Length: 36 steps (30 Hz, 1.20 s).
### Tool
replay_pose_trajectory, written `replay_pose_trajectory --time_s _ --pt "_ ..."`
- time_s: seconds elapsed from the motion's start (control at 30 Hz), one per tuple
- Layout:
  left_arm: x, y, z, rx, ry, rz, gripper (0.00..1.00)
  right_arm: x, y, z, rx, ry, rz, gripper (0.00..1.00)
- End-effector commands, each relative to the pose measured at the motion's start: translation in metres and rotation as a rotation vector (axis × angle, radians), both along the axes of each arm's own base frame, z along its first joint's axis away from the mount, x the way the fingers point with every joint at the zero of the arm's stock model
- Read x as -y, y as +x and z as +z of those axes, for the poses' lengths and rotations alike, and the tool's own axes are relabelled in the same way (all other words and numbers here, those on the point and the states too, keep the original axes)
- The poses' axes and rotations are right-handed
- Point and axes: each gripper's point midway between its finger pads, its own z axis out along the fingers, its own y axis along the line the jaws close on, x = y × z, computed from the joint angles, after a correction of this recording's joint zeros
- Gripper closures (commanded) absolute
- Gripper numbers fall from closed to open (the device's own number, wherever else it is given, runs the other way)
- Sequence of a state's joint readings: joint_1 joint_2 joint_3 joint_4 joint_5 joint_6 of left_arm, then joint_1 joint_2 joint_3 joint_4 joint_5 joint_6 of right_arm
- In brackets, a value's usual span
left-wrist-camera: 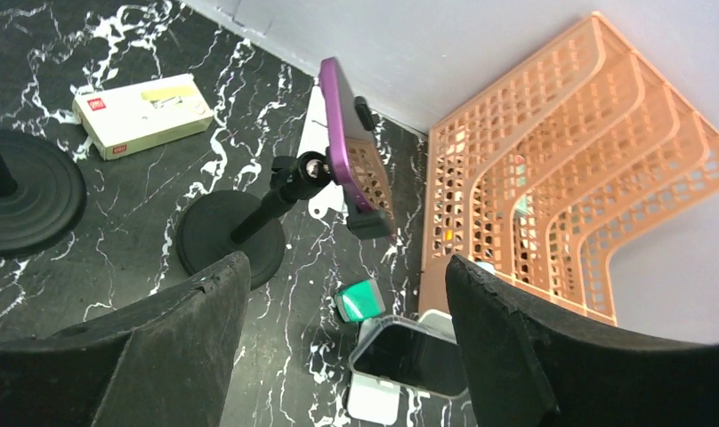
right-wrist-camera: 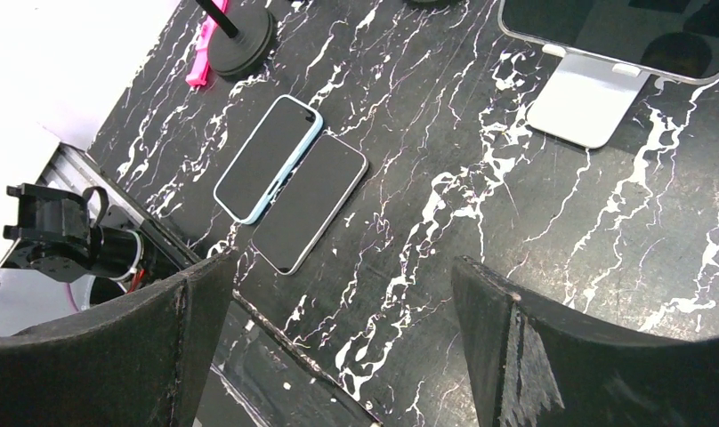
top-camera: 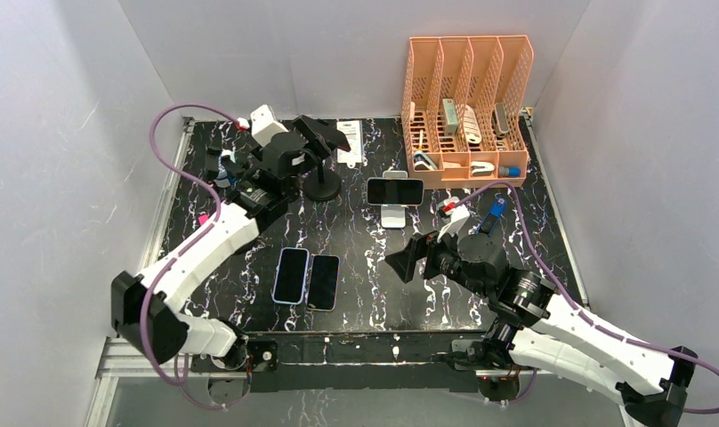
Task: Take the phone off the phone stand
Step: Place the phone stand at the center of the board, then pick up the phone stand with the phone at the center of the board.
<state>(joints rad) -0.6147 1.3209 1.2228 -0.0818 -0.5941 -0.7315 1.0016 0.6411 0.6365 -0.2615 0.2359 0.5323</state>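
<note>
A purple-cased phone (left-wrist-camera: 338, 124) sits on edge in the clamp of a black phone stand (left-wrist-camera: 249, 222) with a round base (top-camera: 322, 185). My left gripper (left-wrist-camera: 347, 267) is open, short of that phone, with nothing between its fingers. A second phone (top-camera: 395, 190) with a dark screen rests on a white wedge stand (right-wrist-camera: 587, 107) at mid-table. My right gripper (right-wrist-camera: 343, 262) is open over the front of the table, apart from everything.
Two phones lie flat side by side, one blue-cased (top-camera: 291, 274) and one pale (top-camera: 323, 282). An orange slotted rack (top-camera: 467, 98) stands at the back right. A white box (left-wrist-camera: 142, 114), a green object (left-wrist-camera: 363, 300) and another black round base (left-wrist-camera: 27, 191) are nearby.
</note>
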Motion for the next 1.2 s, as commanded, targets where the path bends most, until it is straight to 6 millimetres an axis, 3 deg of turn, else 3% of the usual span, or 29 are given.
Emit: replay_pose_trajectory --time_s 0.0,0.3,0.57,0.7,1.17 --pt "-0.005 0.021 -0.01 0.025 -0.075 0.132 0.24 -0.001 0.002 0.018 0.029 0.066 -0.015 0.01" --pt "0.007 0.05 -0.018 0.083 -0.114 0.182 0.27 0.003 -0.002 0.028 0.041 0.092 -0.007 0.01" --pt "0.024 0.06 -0.05 0.005 -0.149 0.164 0.27 0.006 -0.001 0.036 0.07 0.089 -0.01 0.01" --pt "0.031 0.066 -0.055 -0.008 -0.154 0.16 0.29 0.009 -0.002 0.038 0.071 0.083 -0.012 0.01" --pt "0.038 0.076 -0.063 -0.03 -0.128 0.159 0.55 0.018 -0.003 0.041 0.086 0.084 -0.029 0.01"
